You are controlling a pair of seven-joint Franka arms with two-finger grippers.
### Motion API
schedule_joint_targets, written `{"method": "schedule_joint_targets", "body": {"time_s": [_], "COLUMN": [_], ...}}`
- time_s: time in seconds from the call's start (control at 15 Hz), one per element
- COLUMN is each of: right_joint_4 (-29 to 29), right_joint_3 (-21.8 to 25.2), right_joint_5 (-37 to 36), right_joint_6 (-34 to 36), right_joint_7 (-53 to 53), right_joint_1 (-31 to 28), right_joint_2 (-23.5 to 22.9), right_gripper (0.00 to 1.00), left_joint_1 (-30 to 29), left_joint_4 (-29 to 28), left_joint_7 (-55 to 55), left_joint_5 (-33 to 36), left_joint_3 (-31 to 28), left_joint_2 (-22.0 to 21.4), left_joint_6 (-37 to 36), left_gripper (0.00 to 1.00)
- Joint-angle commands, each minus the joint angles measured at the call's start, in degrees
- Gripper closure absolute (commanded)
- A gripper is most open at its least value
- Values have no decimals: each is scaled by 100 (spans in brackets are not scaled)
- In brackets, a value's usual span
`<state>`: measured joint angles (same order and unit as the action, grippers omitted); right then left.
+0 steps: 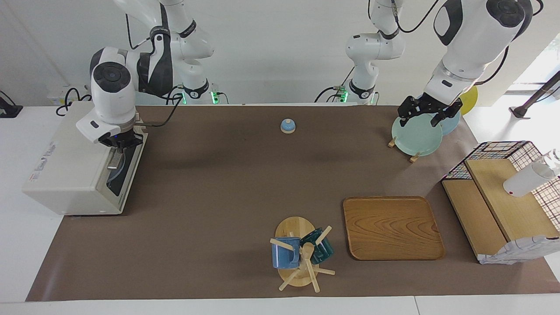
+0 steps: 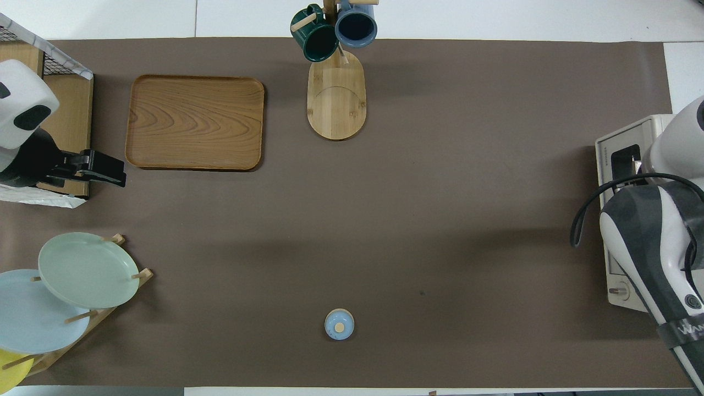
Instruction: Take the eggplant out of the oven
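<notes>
The cream-white oven [image 1: 70,166] stands at the right arm's end of the table, and its front with a knob also shows in the overhead view [image 2: 619,165]. Its dark glass door [image 1: 119,179] looks shut or nearly shut. My right gripper [image 1: 118,151] points down at the top of the door, right at the metal bar handle [image 1: 113,162]. In the overhead view the right arm hides it. The eggplant is hidden. My left gripper [image 1: 426,117] [image 2: 113,173] waits open and empty in the air near the wire basket.
A rack of pale plates [image 1: 415,135] [image 2: 82,269] and a wire basket with wooden shelves [image 1: 503,197] stand at the left arm's end. A wooden tray [image 1: 392,227] [image 2: 194,122], a mug tree [image 1: 302,253] [image 2: 335,99] and a small blue bell [image 1: 288,126] [image 2: 339,324] lie mid-table.
</notes>
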<state>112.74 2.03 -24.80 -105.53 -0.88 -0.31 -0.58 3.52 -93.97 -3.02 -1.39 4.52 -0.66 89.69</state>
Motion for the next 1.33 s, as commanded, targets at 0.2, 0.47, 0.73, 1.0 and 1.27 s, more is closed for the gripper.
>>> {"method": "schedule_joint_targets", "body": {"time_s": [0.2, 0.47, 0.73, 1.0, 1.27], "right_joint_4": [406, 809, 960, 1126, 1320], "right_joint_3": [-10, -10, -10, -19, -19], "right_joint_5": [694, 819, 1047, 1399, 1399], "right_joint_6": [-240, -783, -1320, -1873, -2375], "right_joint_7": [-114, -298, -281, -263, -105], "right_joint_1": [-66, -39, 22, 214, 339], "right_joint_2": [172, 225, 67, -162, -442], "right_gripper": [100, 100, 100, 100, 100], "left_joint_1": [-36, -36, -27, -35, -36], "left_joint_4": [-69, -60, -60, -60, -60], "left_joint_7": [47, 30, 38, 38, 38], "left_joint_5": [16, 16, 16, 16, 16], "left_joint_3": [5, 5, 5, 5, 5], "left_joint_2": [-57, -57, -57, -57, -49], "left_joint_6": [39, 66, 75, 127, 136], "left_gripper": [0, 0, 0, 0, 0]}}
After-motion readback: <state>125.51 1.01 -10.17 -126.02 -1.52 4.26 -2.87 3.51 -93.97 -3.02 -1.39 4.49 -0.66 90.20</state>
